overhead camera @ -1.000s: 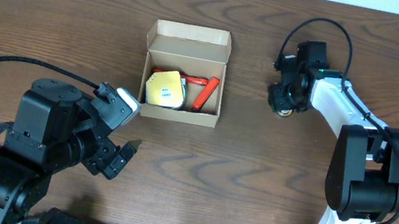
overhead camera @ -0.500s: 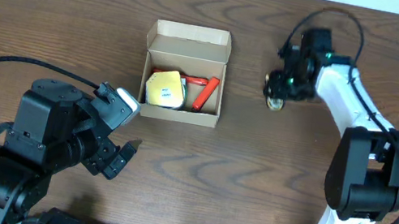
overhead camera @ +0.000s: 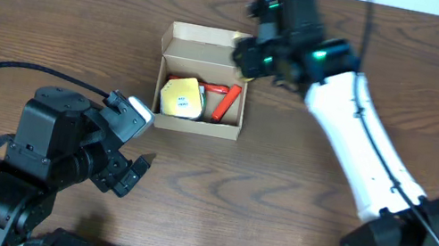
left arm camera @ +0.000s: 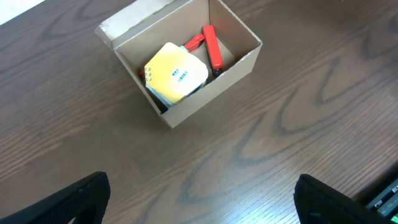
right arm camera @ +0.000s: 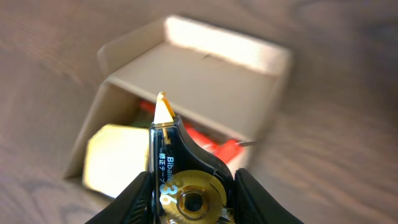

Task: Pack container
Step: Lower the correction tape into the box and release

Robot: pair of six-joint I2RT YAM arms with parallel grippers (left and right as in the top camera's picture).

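The right gripper [right arm camera: 194, 200] is clamped on a black correction-tape dispenser [right arm camera: 180, 168], one finger on each side of its body and its gold wheel (the printed lettering is partly readable, not fully). The dispenser's pale orange tip points toward the far side, over the open top of the container [overhead camera: 195, 125]. From overhead this gripper appears blurred at the box's far right corner, and its white arm [overhead camera: 358, 157] runs down toward the near right of the table [overhead camera: 276, 214].

The container is a small brown cardboard box sitting left of centre toward the far half of the table. Its flap lid [overhead camera: 209, 37] is open and stands on the far side. Inside, a yellow packet [overhead camera: 180, 97] fills the left part, and a red cutter [overhead camera: 228, 102] lies along the right wall. Another bit of red shows behind the packet, though I cannot tell what it belongs to.

The left gripper [left arm camera: 200, 186] is spread wide and holds nothing, with its dark fingers [left arm camera: 74, 199] at the two lower corners of the wrist view. It hangs over bare wood, nearer than the box and to its left, well apart from it.
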